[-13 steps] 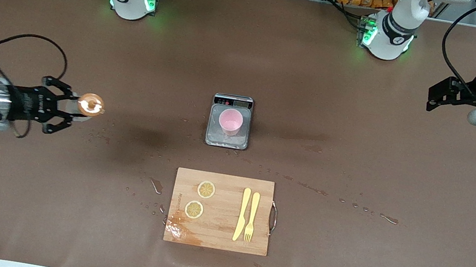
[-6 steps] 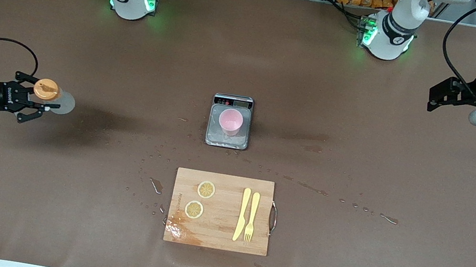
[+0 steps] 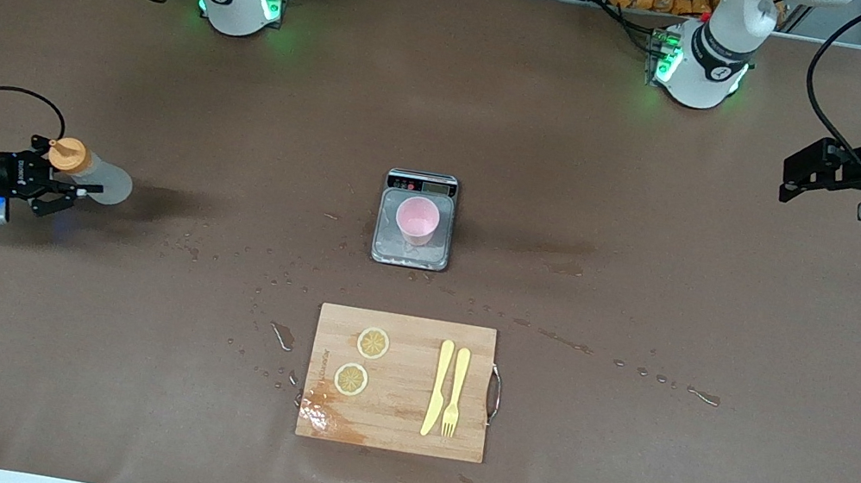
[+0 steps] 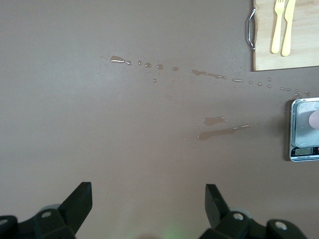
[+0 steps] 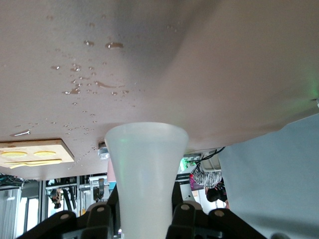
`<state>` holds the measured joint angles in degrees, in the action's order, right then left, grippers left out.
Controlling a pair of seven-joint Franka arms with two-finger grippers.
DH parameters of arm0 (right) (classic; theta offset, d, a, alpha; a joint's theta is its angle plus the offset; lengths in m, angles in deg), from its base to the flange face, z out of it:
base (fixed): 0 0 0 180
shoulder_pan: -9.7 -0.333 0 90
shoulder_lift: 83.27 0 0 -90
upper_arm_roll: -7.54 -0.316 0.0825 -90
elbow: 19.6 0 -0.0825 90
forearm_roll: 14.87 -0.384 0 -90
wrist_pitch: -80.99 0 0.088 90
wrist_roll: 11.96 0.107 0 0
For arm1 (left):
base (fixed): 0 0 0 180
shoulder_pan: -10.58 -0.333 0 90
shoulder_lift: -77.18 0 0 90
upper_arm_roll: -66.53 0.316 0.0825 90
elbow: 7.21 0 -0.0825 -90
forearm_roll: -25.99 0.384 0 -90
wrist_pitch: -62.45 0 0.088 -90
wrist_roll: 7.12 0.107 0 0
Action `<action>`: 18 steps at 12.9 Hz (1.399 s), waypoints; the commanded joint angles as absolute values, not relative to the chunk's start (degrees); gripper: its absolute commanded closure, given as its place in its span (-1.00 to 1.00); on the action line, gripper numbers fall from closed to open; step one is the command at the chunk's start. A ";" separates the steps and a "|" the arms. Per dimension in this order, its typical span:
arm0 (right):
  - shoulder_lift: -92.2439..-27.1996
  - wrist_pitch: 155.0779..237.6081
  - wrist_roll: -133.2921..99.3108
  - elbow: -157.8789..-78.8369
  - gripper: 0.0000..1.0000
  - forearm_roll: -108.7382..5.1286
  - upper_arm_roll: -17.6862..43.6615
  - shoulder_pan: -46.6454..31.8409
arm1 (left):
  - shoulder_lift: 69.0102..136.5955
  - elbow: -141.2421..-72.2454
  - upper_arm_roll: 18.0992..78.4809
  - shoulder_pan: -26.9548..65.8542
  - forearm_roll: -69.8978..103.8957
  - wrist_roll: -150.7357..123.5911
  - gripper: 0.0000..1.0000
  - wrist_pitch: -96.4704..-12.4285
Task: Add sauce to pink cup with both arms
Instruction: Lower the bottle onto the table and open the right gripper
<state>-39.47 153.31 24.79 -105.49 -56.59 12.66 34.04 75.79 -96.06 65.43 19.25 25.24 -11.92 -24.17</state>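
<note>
The sauce bottle [image 3: 101, 182], whitish with an orange cap [image 3: 67, 153], is held tilted in my right gripper [image 3: 69, 179], low over the table at the right arm's end. In the right wrist view the fingers [image 5: 185, 211] press on the bottle's body [image 5: 146, 164]. The pink cup [image 3: 416, 220] stands on the grey scale [image 3: 410, 254] at the table's middle. My left gripper [image 3: 791, 179] is open and empty, up in the air over the left arm's end. Its wrist view shows spread fingers [image 4: 79, 201], the scale [image 4: 300, 137] and the cup's edge [image 4: 315, 118].
A wooden cutting board [image 3: 390, 431] with two lemon slices [image 3: 372, 343], a yellow knife [image 3: 438, 387] and a fork [image 3: 455, 392] lies nearer the front camera than the scale. Water drops [image 3: 562, 341] streak the brown table [image 3: 623, 449].
My right gripper has carried the bottle away from the scale toward the right arm's end of the table and lowered it. My left gripper has barely shifted.
</note>
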 commanded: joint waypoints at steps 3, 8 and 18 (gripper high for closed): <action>-35.20 154.54 19.43 -105.38 0.86 -58.38 11.67 37.63 | 76.13 -94.83 65.39 19.54 25.64 -12.92 -1.00 -23.07; -30.81 157.62 14.85 -105.29 0.85 -58.29 11.76 39.23 | 76.57 -95.01 65.30 19.19 25.64 -12.48 -1.00 -23.07; -30.80 157.64 14.85 -100.21 -1.00 -57.50 11.76 40.54 | 76.92 -95.01 65.30 19.19 25.64 -12.40 -1.00 -23.07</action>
